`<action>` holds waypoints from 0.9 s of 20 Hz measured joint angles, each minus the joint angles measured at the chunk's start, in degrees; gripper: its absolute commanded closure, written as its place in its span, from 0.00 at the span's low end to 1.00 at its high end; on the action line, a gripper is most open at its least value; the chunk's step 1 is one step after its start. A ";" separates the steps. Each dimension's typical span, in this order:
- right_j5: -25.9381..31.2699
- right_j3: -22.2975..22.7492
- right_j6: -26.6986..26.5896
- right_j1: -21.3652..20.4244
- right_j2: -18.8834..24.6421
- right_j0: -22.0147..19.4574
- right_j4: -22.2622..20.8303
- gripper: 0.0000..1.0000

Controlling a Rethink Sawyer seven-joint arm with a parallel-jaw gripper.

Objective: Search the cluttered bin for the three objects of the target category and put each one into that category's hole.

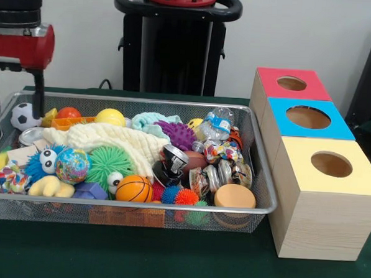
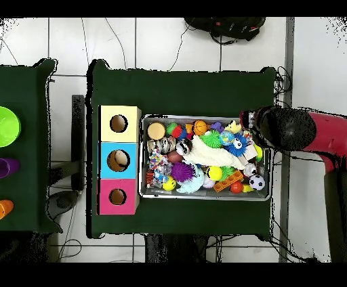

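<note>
The wire mesh bin [image 1: 261, 180] sits on the green tabletop [image 1: 166, 262], packed with toys, and everything else is easiest placed from it. Just beside its one short end stand three wooden boxes in a row, with the yellow-faced box's hole [image 1: 331, 164] nearest the front camera, then blue, then red. A knotted rope toy [image 1: 222, 152] lies in the bin near that boxes' end, and another [image 1: 10, 181] lies at the opposite end. The gripper [image 1: 17, 93] hangs over that opposite end, above the soccer ball [image 1: 23, 115]; it stands nearly wide open.
</note>
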 measured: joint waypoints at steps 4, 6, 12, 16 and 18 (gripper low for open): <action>-0.30 -2.35 -0.02 1.15 0.01 0.73 -2.62 0.00; -0.88 -3.34 -0.02 2.19 0.02 1.23 -4.19 0.00; -4.26 -5.59 -0.02 7.35 0.05 2.00 -8.20 0.00; -5.80 -5.96 -0.02 11.42 0.05 1.63 -9.70 0.00; -6.53 -5.96 -0.02 13.49 0.05 1.30 -10.72 0.00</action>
